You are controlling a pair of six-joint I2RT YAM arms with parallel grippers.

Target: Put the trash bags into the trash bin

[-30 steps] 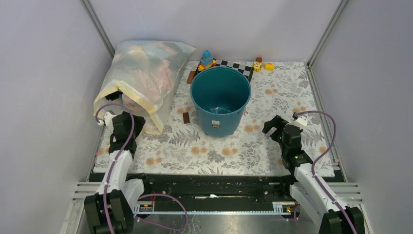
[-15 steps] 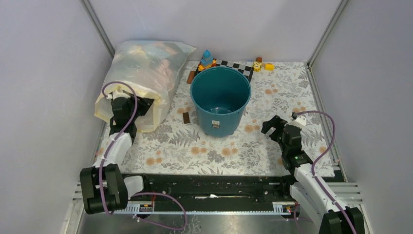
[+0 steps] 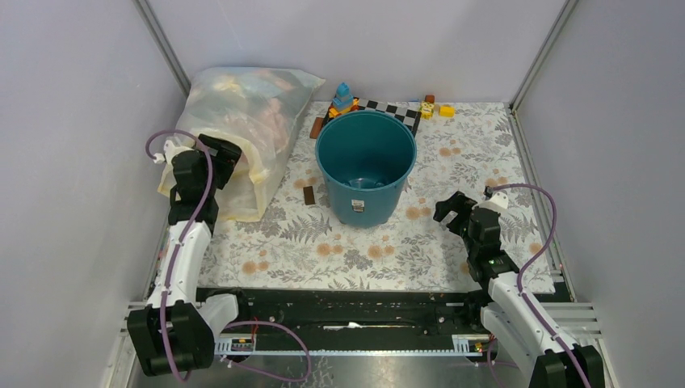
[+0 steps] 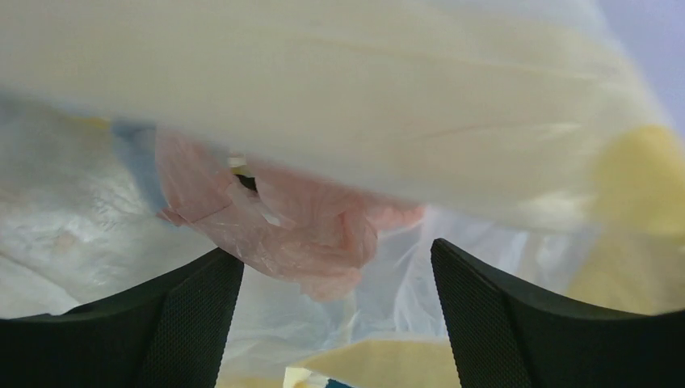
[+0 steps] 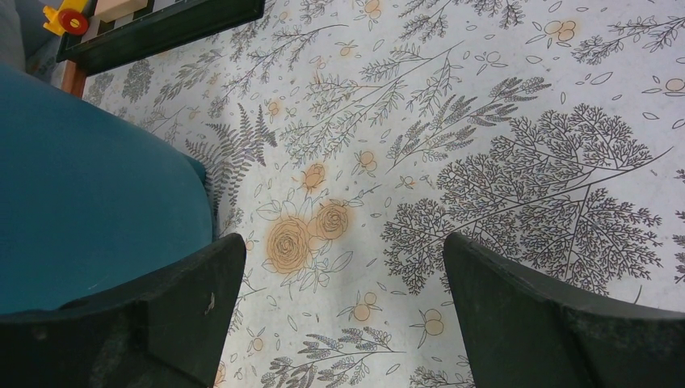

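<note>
The trash bin [image 3: 365, 166] stands upright in the middle of the table [image 3: 323, 246], which is covered with a floral cloth. Its small white label [image 3: 359, 204] faces the near side. On the far left lies a big translucent yellowish bag [image 3: 242, 121], stuffed with pale and pink material.

The left hand [image 3: 220, 152] is at the open mouth of that bag. In the wrist view its two fingers [image 4: 190, 311] stand wide apart, released, with nothing pinched between them. Crumpled pink plastic [image 4: 307, 234] and yellowish film fill the view just beyond them.

The right hand [image 3: 449, 210] hovers low over the cloth, to the near right of the bin. It is also spread open and empty, with the bin's teal wall close beside its left finger [image 5: 145, 323].

A small brown block [image 3: 308, 195] lies just left of the bin. A blue stacking toy [image 3: 343, 97], a checkered board [image 3: 397, 111] and yellow blocks [image 3: 445, 110] sit along the far edge.
</note>
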